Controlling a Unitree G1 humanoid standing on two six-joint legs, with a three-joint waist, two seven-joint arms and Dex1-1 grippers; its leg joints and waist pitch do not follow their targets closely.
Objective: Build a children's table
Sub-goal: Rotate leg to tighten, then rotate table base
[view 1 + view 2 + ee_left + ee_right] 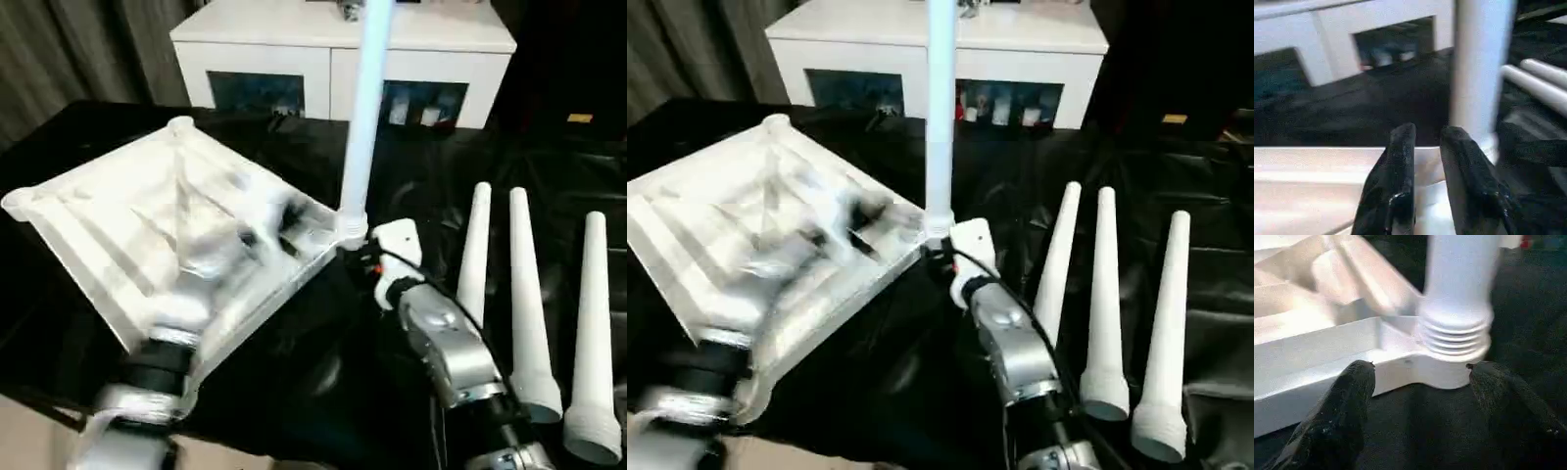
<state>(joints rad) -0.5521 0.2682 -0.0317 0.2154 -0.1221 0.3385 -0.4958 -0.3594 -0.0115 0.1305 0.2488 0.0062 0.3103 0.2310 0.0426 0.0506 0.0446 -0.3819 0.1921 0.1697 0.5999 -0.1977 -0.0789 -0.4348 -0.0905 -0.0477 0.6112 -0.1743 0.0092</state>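
Observation:
The children's table top (pixel 118 225) lies upside down on the black cloth, ribbed underside up and tilted. One white leg (pixel 364 108) stands upright in its near right corner socket (pixel 1454 340), with threads showing at the base. My right gripper (pixel 1420 369) holds that corner, its fingers to either side of it. My left gripper (pixel 1427 134) hovers over the top's rim (pixel 1312 161) close to the same leg, its fingers a narrow gap apart with nothing between them. The left arm (pixel 186 294) reaches across the underside and looks blurred.
Three loose white legs (pixel 526 294) lie side by side on the cloth to the right, wide ends toward me. A white cabinet (pixel 343 39) with dark glass doors stands behind the work. My right forearm (pixel 446 343) lies between the table top and the loose legs.

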